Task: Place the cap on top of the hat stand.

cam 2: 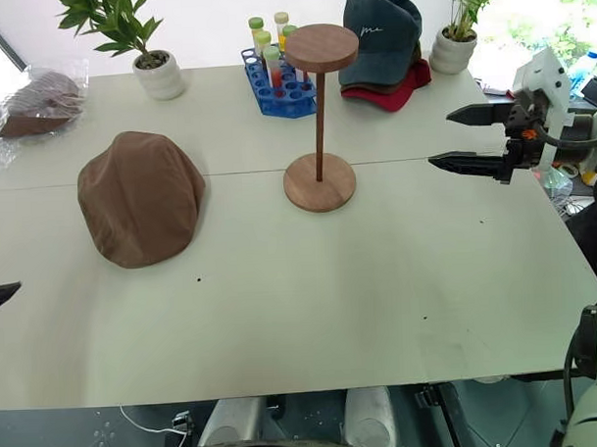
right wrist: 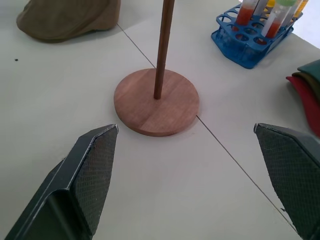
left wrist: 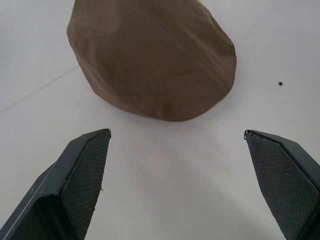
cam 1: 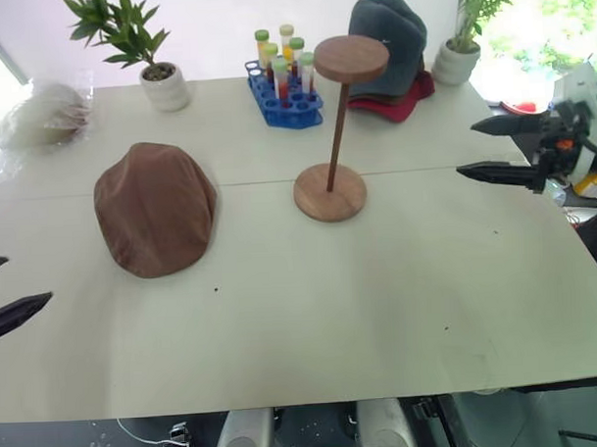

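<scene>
Cap [cam 1: 156, 208] lies flat on the white table [cam 1: 380, 309], crown up, at about 9 o'clock from the hat stand [cam 1: 330, 134] and well apart from it. Nothing touches it.

Hat stand is upright near table centre: round base flat on the table beside the seam line, thin rod vertical, top disc bare.

Left gripper [left wrist: 177, 187]: fingers spread wide, nothing between them. Head view puts it at the table's left edge, about 8 o'clock from the cap and apart from it. Its wrist camera looks straight at the cap's near edge, bare table between the pads [left wrist: 85, 175] and the fabric.

Right gripper [cam 1: 492, 148]: also wide open, nothing in it. It hangs above the table's right edge, at 3 o'clock from the stand, well apart, fingertips aimed toward the stand. Its wrist camera frames the stand's base and lower rod between the two fingers [right wrist: 95, 170], no contact.

Background, far side of the table:
- blue test-tube rack [cam 1: 284, 96] with capped tubes, about 11 o'clock from the stand base
- dark grey hat [cam 1: 390, 39] stacked on a red hat [cam 1: 402, 100], about 1 o'clock from the stand
- potted plant [cam 1: 145, 52] at 12 o'clock from the cap
- second potted plant [cam 1: 464, 36] at the far right corner
- clear plastic bag [cam 2: 34, 100] with something brown inside, far left edge
</scene>
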Robot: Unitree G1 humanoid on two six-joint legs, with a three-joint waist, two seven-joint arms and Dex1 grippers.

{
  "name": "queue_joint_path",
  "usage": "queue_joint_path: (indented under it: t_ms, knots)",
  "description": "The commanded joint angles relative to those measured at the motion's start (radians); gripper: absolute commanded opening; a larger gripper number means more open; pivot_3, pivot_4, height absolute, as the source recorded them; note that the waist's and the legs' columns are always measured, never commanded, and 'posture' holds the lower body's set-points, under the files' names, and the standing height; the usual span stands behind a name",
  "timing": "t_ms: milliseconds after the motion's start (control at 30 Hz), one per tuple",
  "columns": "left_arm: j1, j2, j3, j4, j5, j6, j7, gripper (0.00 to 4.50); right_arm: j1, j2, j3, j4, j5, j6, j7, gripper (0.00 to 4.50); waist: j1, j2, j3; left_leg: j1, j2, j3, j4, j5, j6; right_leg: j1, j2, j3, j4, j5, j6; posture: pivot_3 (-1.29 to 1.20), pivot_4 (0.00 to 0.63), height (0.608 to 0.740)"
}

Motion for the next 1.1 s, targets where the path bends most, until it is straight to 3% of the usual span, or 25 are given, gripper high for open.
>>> queue_joint_path:
  t_ms: [33, 133, 400, 667, 833, 1100]
  knots:
    - [-0.051, -0.019, -0.080, -0.103, 0.010, -0.044, 0.070, 4.50, -0.047, -0.007, -0.019, -0.143, 0.082, 0.081, 0.030, 4.46, 0.000, 0.000, 0.000, 0.000, 0.000, 0.000, 0.000, 0.000, 0.000, 0.000, 0.000, 0.000, 0.000, 0.001, 0.001, 0.00, 0.150, 0.728]
    - [-0.055, -0.049, -0.164, -0.179, 0.058, -0.102, 0.105, 4.50, -0.042, -0.022, -0.037, -0.282, 0.175, 0.208, 0.040, 4.46, -0.003, 0.000, 0.000, 0.000, 0.000, 0.000, 0.000, 0.000, 0.001, 0.000, 0.000, 0.002, 0.000, 0.002, 0.003, 0.00, 0.150, 0.728]
    - [-0.053, -0.094, -0.424, -0.166, 0.427, -0.480, 0.262, 4.50, -0.039, -0.024, -0.109, -0.610, 0.473, 0.544, -0.067, 4.46, 0.006, -0.001, -0.001, 0.001, 0.001, 0.003, 0.001, 0.001, 0.001, 0.000, 0.000, 0.003, 0.001, 0.003, 0.002, 0.00, 0.150, 0.728]
    - [-0.134, -0.188, -0.654, -0.042, 0.704, -0.686, 0.499, 4.50, 0.020, -0.010, -0.128, -0.735, 0.556, 0.602, -0.196, 4.46, 0.022, -0.002, -0.002, 0.000, 0.002, 0.003, 0.005, 0.000, -0.001, 0.001, 0.000, 0.003, 0.000, 0.006, 0.001, 0.00, 0.150, 0.728]
    - [-0.149, -0.188, -0.761, 0.044, 0.804, -0.797, 0.557, 4.50, 0.016, -0.010, -0.127, -0.741, 0.590, 0.613, -0.254, 4.46, 0.026, -0.002, -0.002, 0.000, 0.005, 0.007, 0.007, 0.000, 0.000, 0.000, 0.002, 0.003, 0.000, 0.009, 0.002, 0.00, 0.150, 0.728]
    - [-0.342, -0.236, -0.910, 0.244, 1.028, -0.891, 0.809, 4.50, 0.008, 0.001, -0.115, -0.752, 0.627, 0.620, -0.318, 4.46, 0.051, 0.000, -0.003, 0.000, 0.017, 0.008, 0.015, -0.001, -0.001, 0.001, 0.014, 0.003, -0.003, 0.016, -0.006, 0.00, 0.150, 0.728]
